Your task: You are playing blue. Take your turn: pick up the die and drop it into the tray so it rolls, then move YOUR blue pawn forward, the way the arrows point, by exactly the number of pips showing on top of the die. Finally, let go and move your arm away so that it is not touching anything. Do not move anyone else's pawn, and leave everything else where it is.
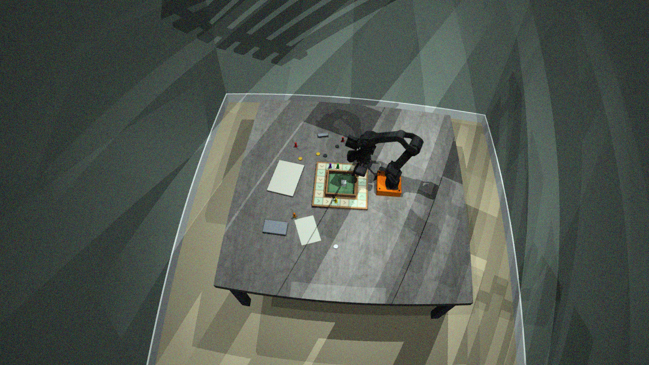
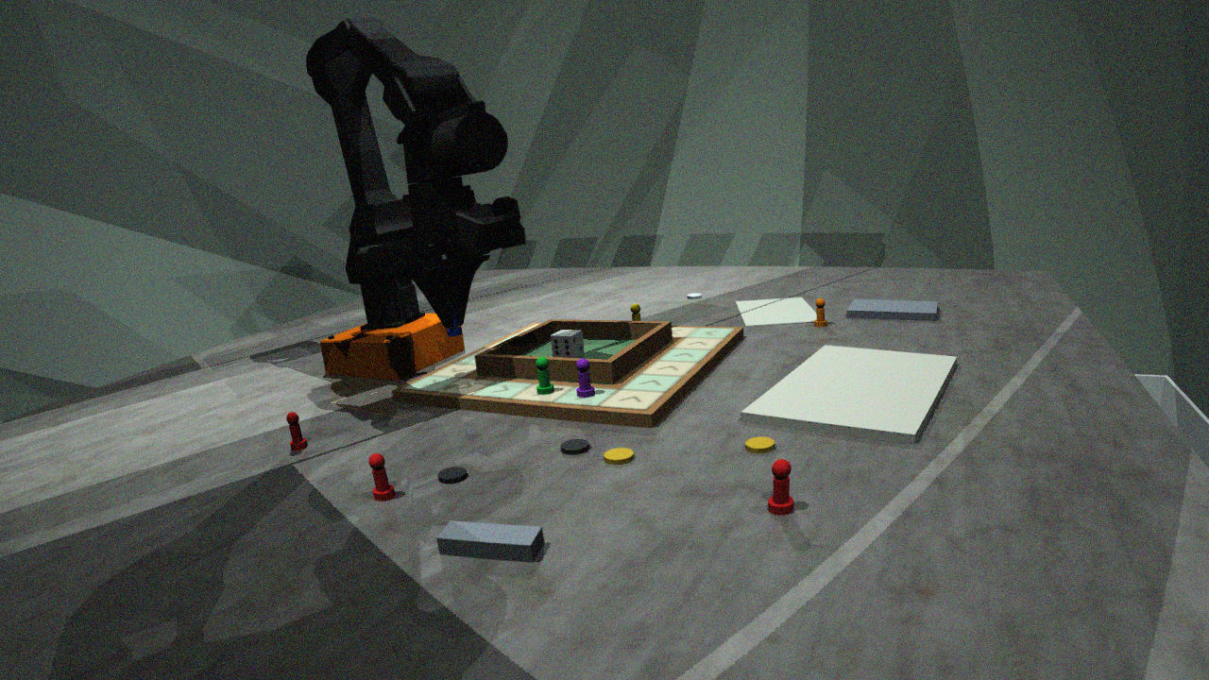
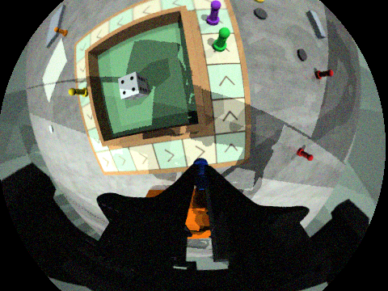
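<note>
My gripper (image 2: 454,321) (image 3: 200,168) is shut on the blue pawn (image 2: 455,331) (image 3: 200,162). The pawn hangs upright above the arm-side part of the board (image 1: 320,186) (image 2: 668,382) (image 3: 226,86); its exact square is unclear. The white die (image 1: 343,182) (image 2: 567,343) (image 3: 131,86) lies in the green-floored tray (image 2: 540,367) (image 3: 194,61), with four pips on top. In the top view the arm hides the fingertips and the blue pawn.
Green (image 2: 543,376) (image 3: 221,40) and purple (image 2: 583,379) (image 3: 214,13) pawns stand side by side on the board. A yellow pawn (image 1: 335,199) (image 3: 78,92) stands on another side. Red pawns, an orange pawn (image 2: 820,313), discs, grey blocks and pale slabs lie around the board.
</note>
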Motion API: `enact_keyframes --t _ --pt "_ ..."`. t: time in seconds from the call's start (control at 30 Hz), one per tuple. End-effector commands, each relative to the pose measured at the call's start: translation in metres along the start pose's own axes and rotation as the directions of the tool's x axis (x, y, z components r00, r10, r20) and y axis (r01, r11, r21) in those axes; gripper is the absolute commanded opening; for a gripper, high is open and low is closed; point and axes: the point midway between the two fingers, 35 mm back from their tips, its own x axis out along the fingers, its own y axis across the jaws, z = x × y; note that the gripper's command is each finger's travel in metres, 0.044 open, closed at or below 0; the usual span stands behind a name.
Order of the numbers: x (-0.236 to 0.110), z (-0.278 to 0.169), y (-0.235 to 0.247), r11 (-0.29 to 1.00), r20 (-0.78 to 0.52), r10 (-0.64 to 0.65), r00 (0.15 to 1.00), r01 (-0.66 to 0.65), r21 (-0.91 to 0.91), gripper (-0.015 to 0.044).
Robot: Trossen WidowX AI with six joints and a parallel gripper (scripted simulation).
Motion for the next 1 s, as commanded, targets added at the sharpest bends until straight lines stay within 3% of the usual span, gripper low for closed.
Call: enact_keyframes --t 0.0,0.67,0.97 --pt "0.018 -0.002 -0.002 1.0 -0.012 -0.005 1.0 0.005 -0.005 0.0" --pt "0.042 -0.003 -0.002 1.0 -0.012 -0.005 1.0 0.005 -0.005 0.0" --pt "0.037 -0.002 -0.001 1.0 -0.006 0.0 1.0 0.0 0.0 0.0236"
